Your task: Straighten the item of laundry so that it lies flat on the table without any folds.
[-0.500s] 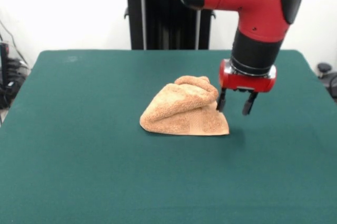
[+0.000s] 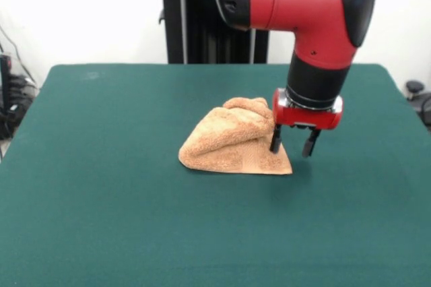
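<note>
We see orange terry towel [image 2: 232, 142] bunched mid-frame on green tabletop [image 2: 101, 199], folds remaining. Claw [image 2: 293, 141] spread, empty, at towel's right corner. Soft, light, limp; we'd pinch that corner.

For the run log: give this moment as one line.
towel: bunched, folded, not flat | gripper: open, low at towel's edge, one finger against the cloth | table: green top | task: not done

Plain white wall [image 2: 81, 11] behind. Black cables [image 2: 17, 95] and dark gear at left edge. Black caster [image 2: 414, 88] at right edge. Even, diffuse lighting.
</note>
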